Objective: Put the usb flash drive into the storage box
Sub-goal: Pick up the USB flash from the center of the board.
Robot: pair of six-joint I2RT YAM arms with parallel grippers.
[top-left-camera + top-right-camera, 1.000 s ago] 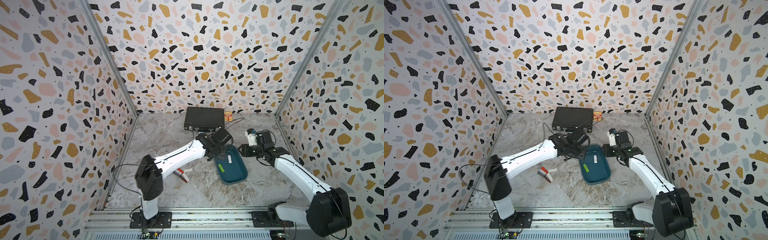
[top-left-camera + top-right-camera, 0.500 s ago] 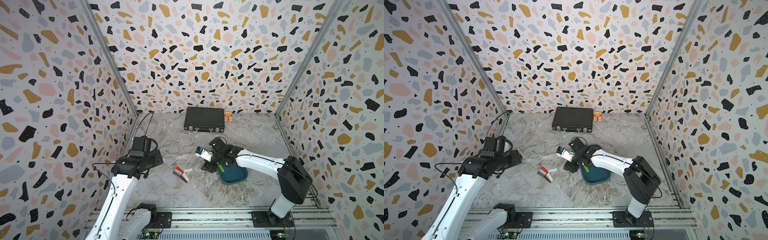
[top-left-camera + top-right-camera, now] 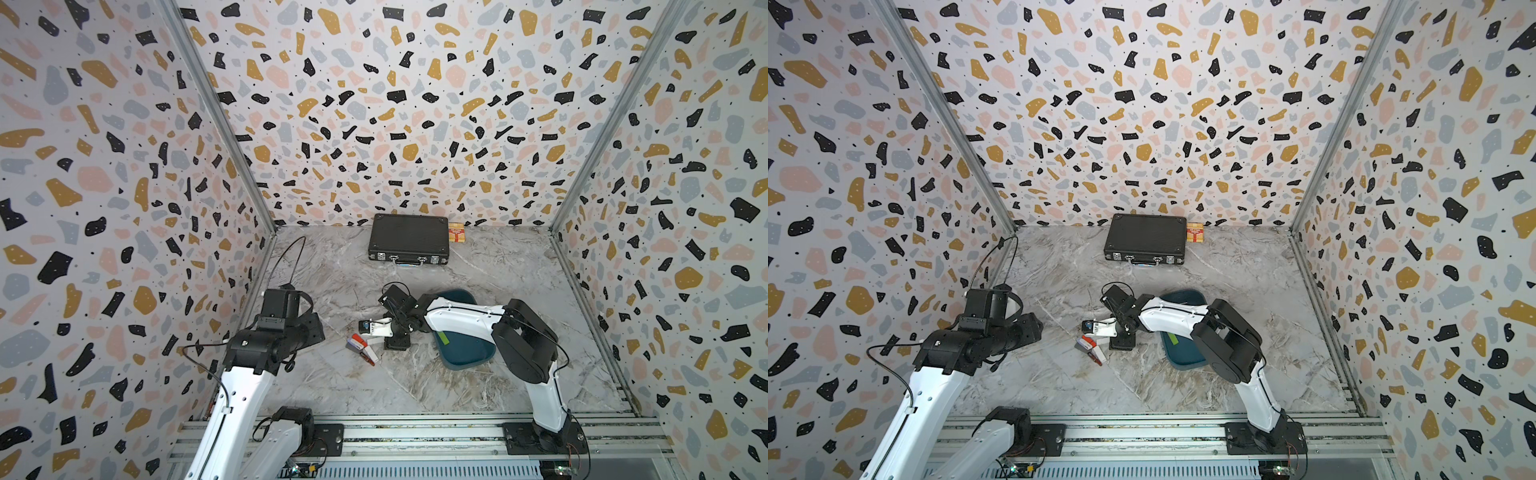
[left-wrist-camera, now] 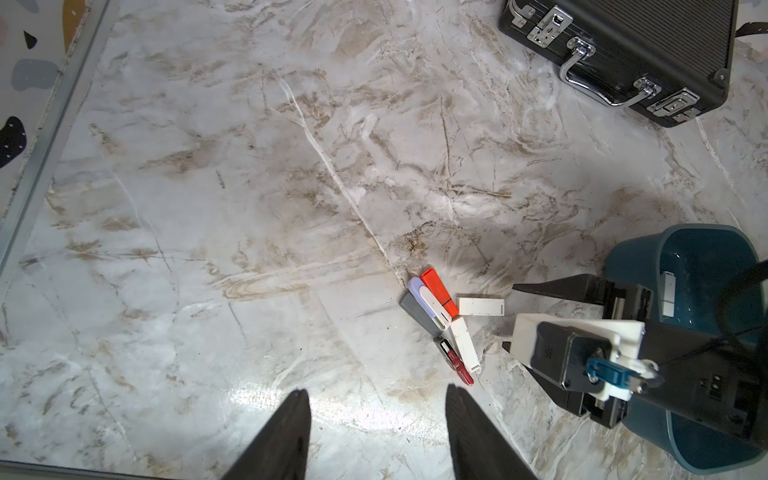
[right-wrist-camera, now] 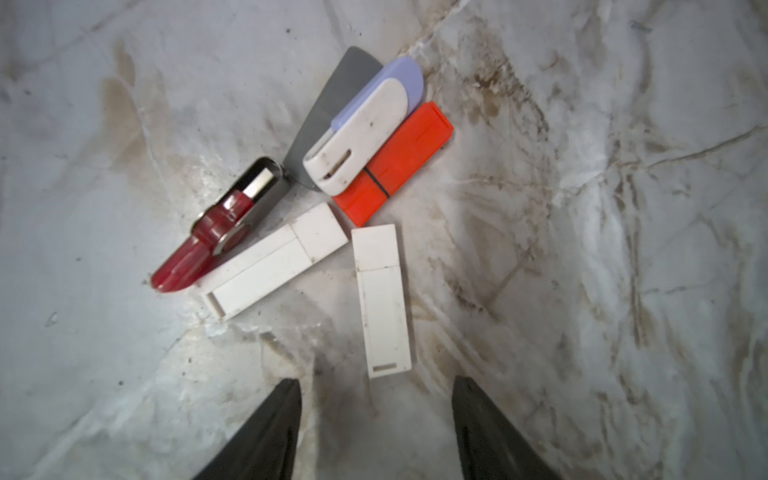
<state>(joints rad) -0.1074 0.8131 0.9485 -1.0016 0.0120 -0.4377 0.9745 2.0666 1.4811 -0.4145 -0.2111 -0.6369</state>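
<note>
Several usb flash drives [image 3: 361, 345] [image 3: 1090, 345] lie in a loose pile left of the storage box [image 3: 471, 353] [image 3: 1183, 359], a dark teal tub partly hidden under my right arm. My right gripper [image 5: 374, 384] [image 4: 510, 316] [image 3: 386, 338] is open and low over the table. A white flash drive [image 5: 384, 299] lies just ahead of its fingertips, untouched. Beside it lie another white drive [image 5: 274, 266], a red swivel drive [image 5: 216, 237] and an orange one [image 5: 395, 166]. One white drive [image 4: 668, 295] lies inside the box [image 4: 636, 257]. My left gripper [image 4: 376, 390] is open and empty, back at the left.
A black briefcase [image 3: 409, 243] [image 3: 1146, 241] [image 4: 623, 54] lies shut at the back wall with a small orange carton [image 3: 456, 232] beside it. Patterned walls close in three sides. A green strip [image 3: 444, 336] lies in the box.
My left arm has pulled back from over the box to the left side. My right arm has swung from the box's right across it to the pile of drives.
</note>
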